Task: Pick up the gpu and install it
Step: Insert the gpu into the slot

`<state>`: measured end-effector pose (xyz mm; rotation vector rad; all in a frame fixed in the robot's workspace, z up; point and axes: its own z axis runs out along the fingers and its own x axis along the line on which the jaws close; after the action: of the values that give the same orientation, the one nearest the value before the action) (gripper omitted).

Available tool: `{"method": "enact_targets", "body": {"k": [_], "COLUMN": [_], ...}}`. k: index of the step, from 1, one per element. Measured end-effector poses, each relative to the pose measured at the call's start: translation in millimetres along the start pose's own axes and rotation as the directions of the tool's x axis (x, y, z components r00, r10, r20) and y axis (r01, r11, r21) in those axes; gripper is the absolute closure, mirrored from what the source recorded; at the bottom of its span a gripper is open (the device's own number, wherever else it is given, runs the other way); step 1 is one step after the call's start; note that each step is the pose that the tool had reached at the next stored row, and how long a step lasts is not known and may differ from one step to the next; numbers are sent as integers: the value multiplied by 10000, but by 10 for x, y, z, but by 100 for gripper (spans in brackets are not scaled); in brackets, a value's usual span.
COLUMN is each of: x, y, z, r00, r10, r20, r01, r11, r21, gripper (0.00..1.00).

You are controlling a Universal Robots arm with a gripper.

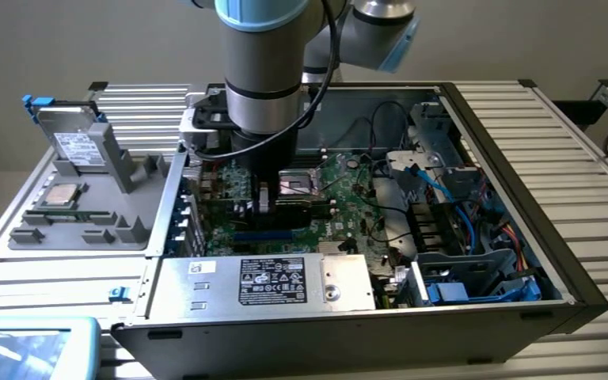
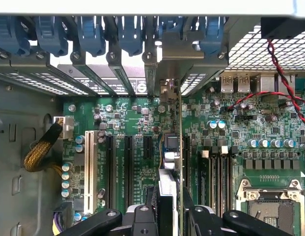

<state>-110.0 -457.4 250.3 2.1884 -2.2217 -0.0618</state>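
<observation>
**Card held on edge over the board**

The gripper is down inside the open computer case, right above the motherboard. Its black fingers are clamped on the gpu, one on each face. The card stands on edge, square to the motherboard, running along beside the long black expansion slots toward the slot covers at the motherboard's rear edge. Whether its bottom edge is touching the motherboard, I cannot tell. A silver hard drive stands in a grey holder well away from the motherboard, outside the case.
</observation>
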Motion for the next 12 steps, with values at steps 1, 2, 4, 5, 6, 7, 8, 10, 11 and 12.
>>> {"method": "enact_targets", "body": {"k": [1, 2, 4, 5, 6, 7, 8, 10, 11, 12], "x": [0, 0, 0, 1, 0, 0, 0, 1, 1, 1], "y": [1, 1, 3, 3, 5, 5, 5, 6, 6, 6], "z": [1, 5, 9, 12, 16, 21, 25, 27, 27, 27], "r00": [10000, 10000, 10000, 10000, 10000, 10000, 10000, 10000, 10000, 10000], "r10": [-1, -2, -1, -1, -1, -1, -1, -1, -1, -1], "r20": [0, 2, -1, -1, 1, 2, 1, -3, -3, -3], "r01": [1, 2, 1, 1, 1, 1, 1, 1, 1, 1], "r11": [10000, 10000, 10000, 10000, 10000, 10000, 10000, 10000, 10000, 10000], "r21": [1, 6, 16, 21, 25, 26, 26, 25, 25, 25], "gripper": [71, 71, 71, 71, 71, 71, 71, 71, 71, 71]}}
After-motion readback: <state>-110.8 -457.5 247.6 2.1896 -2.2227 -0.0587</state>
